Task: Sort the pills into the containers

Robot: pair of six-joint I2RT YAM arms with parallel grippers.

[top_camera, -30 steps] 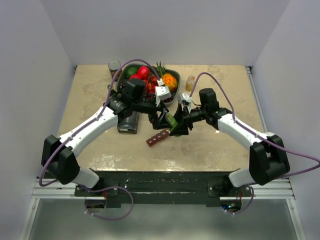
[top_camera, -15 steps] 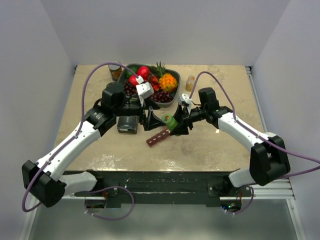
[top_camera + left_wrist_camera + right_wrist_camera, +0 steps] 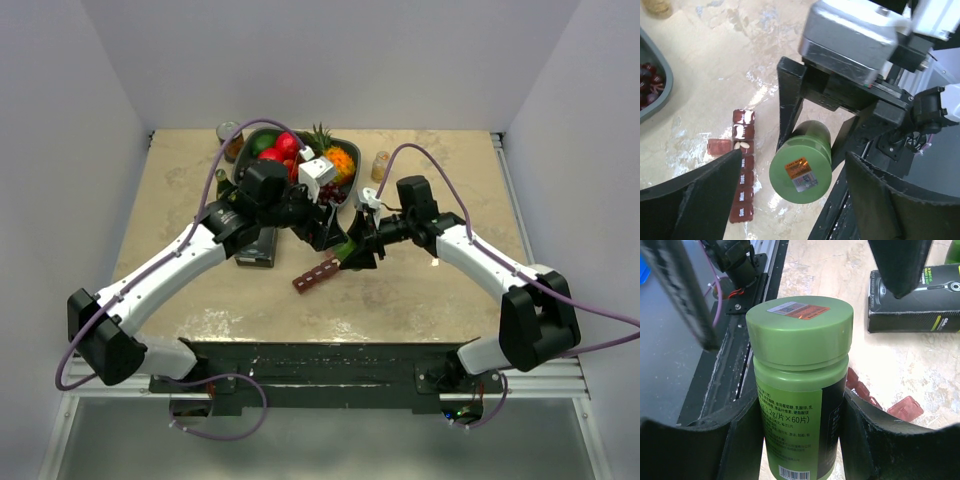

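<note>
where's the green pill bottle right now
The green bottle is mid-table in the top view, clamped in the right gripper, just beyond the maroon pill organiser's right end; the open left gripper flanks its cap.

We count two arms, the left arm (image 3: pixel 170 262) and the right arm (image 3: pixel 480 258). There are two green bottles (image 3: pixel 800 390). We see one organiser (image 3: pixel 742 170) with seven compartments in a row; one lid (image 3: pixel 718 146) is open, and two white pills (image 3: pixel 741 145) lie in that compartment. We also count one box (image 3: pixel 912 302), one fruit tray (image 3: pixel 666 85), one can (image 3: pixel 230 135) and one jar (image 3: pixel 381 165). We cannot count the fruits.
</note>
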